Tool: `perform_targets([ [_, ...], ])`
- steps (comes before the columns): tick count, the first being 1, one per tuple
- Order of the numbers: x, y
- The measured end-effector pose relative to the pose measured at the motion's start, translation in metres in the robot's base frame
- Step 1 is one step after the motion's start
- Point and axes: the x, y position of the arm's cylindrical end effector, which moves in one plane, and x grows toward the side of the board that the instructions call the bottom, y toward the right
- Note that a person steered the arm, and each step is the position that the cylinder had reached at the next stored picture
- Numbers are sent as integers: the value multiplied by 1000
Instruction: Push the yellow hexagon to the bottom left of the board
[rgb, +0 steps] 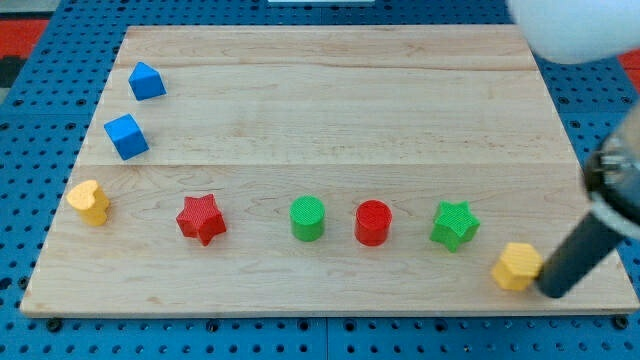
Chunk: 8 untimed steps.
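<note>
The yellow hexagon (517, 265) lies near the board's bottom right corner. My tip (552, 291) is the lower end of a dark rod that comes in from the view's right. It stands just to the right of the hexagon and slightly below it, touching or almost touching it. A yellow heart-shaped block (89, 201) lies near the board's left edge.
On the wooden board (330, 90), a row runs left to right: red star (202, 219), green cylinder (307, 218), red cylinder (372, 222), green star (454, 224). Two blue blocks (146, 81) (126, 136) lie at the upper left. A blurred white body (575, 25) fills the top right.
</note>
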Motion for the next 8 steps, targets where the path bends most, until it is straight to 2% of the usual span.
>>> perform_targets([
  [1, -12, -5],
  [2, -44, 33],
  [5, -23, -35],
  [8, -16, -141],
])
